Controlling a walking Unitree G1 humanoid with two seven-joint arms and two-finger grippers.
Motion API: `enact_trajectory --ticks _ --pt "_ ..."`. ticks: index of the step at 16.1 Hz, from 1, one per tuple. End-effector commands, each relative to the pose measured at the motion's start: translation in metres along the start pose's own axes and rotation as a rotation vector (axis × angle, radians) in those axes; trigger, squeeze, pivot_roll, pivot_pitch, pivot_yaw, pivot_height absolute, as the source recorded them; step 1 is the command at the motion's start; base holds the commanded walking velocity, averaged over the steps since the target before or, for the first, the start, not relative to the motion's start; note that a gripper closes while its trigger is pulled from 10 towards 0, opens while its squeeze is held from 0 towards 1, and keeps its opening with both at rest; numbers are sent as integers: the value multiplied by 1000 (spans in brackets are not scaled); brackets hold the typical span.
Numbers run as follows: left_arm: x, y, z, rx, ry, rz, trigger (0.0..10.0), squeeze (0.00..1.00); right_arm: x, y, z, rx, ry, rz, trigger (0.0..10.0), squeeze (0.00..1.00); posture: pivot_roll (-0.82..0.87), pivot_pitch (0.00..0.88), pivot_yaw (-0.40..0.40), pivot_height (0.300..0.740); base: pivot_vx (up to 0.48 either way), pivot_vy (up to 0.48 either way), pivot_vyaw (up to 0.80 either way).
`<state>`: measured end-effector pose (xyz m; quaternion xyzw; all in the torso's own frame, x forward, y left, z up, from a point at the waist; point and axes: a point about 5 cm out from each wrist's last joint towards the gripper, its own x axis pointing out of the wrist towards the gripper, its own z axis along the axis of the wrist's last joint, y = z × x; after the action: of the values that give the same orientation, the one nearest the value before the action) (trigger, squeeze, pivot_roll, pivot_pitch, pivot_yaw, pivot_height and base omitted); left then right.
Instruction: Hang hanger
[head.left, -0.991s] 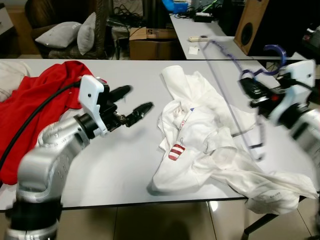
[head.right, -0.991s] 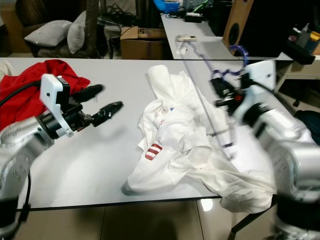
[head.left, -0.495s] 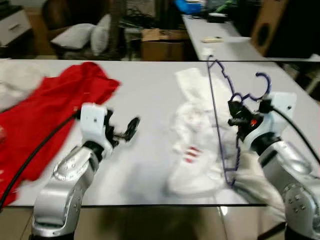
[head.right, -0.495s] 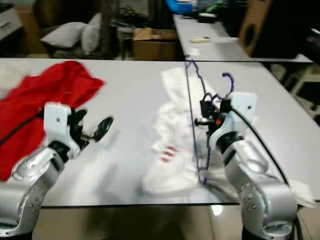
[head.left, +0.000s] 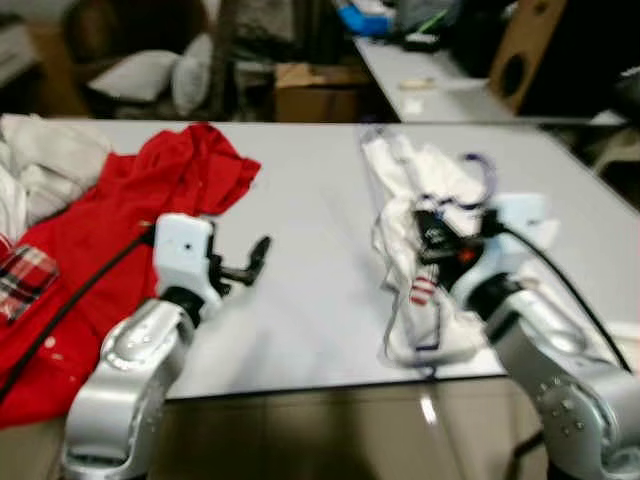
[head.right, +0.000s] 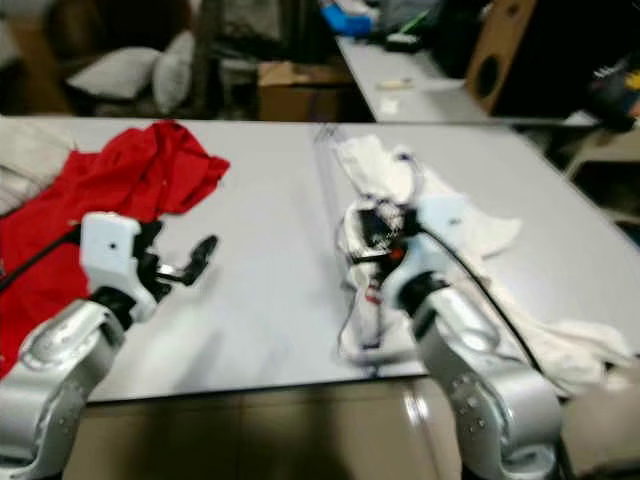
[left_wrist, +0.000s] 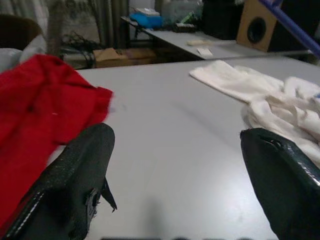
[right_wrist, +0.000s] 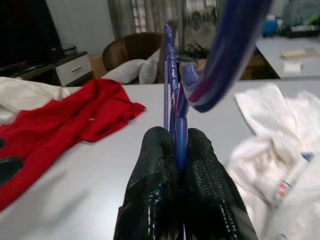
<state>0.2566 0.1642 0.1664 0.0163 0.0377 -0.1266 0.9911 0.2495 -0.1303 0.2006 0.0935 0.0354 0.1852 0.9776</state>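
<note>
A cluttered room with a brown armchair and pillows at the back holds a long white desk (head.left: 310, 300), and a second desk stands behind it. Over the near desk the right hand (right_wrist: 172, 150) has its two black fingers pressed tight together on the one hanger (right_wrist: 170, 75), a thin purple-blue wire one with a curved hook that arches just above the fingers. In the head views the hanger (head.left: 470, 165) stands upright over the white garment (head.left: 420, 190), its hook above the hand and its lower loop dipping to the desk's front edge; blur makes its full outline hard to trace. The left hand (left_wrist: 175, 180), well to the left of the white garment, hovers over bare desk with its two fingers spread wide and nothing between them. Two garments can be clearly counted: the white one, crumpled with a small red-and-white striped tag, and a red one (head.left: 130, 200) on the far side of the left hand. Beyond the red one lie pale cloth and a plaid patch, cut off by the frame.
</note>
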Motion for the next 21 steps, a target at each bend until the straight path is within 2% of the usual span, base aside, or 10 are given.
enact_trajectory --ticks 1,6,9,11,12,13,16,17,19,21 --pt "-2 -2 1 -2 -7 8 10000 0 0 -2 0 -7 12 7 10000 0 55 0 -25 740 0 360 0" --pt "-1 -3 -3 12 9 13 10000 0 -1 -6 -13 -20 59 -7 10000 0 56 0 -33 740 0 351 0" --pt "-6 -2 -10 5 33 27 10000 0 -5 -1 -16 -63 67 57 10000 0 55 0 -18 740 0 346 0" --pt "-2 -3 -8 5 27 17 10000 0 -7 -1 -18 -88 59 76 10000 0 55 0 -12 740 0 349 0" --pt "-2 1 -5 11 21 32 10000 0 -5 1 -20 -147 63 80 10000 0 54 0 -28 740 0 345 0" --pt "-3 2 -4 6 19 40 10000 0 -4 1 -20 -158 65 81 10000 0 54 0 -28 740 0 345 0" --pt "-9 2 -13 16 46 45 10000 0 -11 -3 -28 -288 85 101 10000 0 61 0 -29 740 0 345 0" --pt "-8 2 -12 14 43 45 10000 0 -11 -5 -29 -267 82 87 10000 0 64 0 -30 740 0 345 0" --pt "-6 5 -9 23 34 55 10000 0 -7 -12 -31 -147 66 21 10000 0 61 10 -45 740 0 343 0" --pt "-10 5 -10 8 37 60 10000 0 -6 -12 -32 -107 60 13 10000 0 61 12 -44 740 0 345 0"
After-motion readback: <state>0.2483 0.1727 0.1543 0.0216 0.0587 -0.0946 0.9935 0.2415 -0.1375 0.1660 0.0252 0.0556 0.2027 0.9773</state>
